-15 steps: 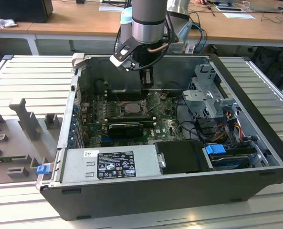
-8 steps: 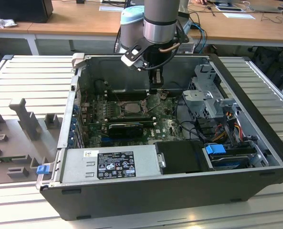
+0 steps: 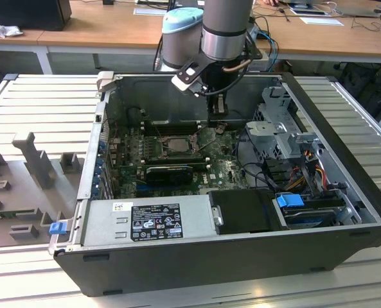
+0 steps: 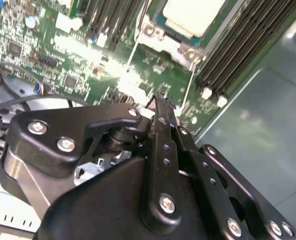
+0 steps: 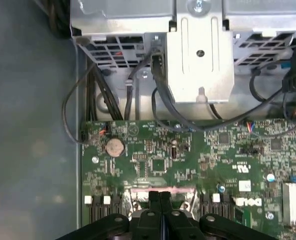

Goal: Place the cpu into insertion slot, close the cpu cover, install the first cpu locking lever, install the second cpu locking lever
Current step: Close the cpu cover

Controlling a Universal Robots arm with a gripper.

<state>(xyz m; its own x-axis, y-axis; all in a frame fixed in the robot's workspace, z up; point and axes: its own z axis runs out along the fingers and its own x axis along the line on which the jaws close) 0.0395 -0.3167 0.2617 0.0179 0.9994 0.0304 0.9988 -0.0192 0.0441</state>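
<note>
Arm reaches down into the open PC case (image 3: 241, 256), which sits on the slatted grey counter (image 3: 29, 102). End effector (image 3: 219, 123) is low over the motherboard (image 5: 157, 160), just off the slot (image 3: 159, 146) on the exterior view's right. Fingers (image 5: 153, 202) are pressed together in both wrist views, tips side by side with no gap. Nothing is pinched between them.

The cpu (image 4: 192, 15) lies in the slot, pale top up, with a silvery metal frame (image 4: 171, 44) and its screws along its nearer edge. End effector tip (image 4: 160, 102) is near that frame, over green board. Can't tell if it touches. Long black memory slots (image 4: 237, 55) run along both sides of the slot.

In the first wrist view the end effector (image 5: 160, 196) points toward the drive cage (image 5: 200, 60). Black cables (image 5: 160, 100) loop down to the board edge, and a coin cell (image 5: 114, 146) sits on the board. The power supply (image 3: 145, 221) is along the case's near wall.
</note>
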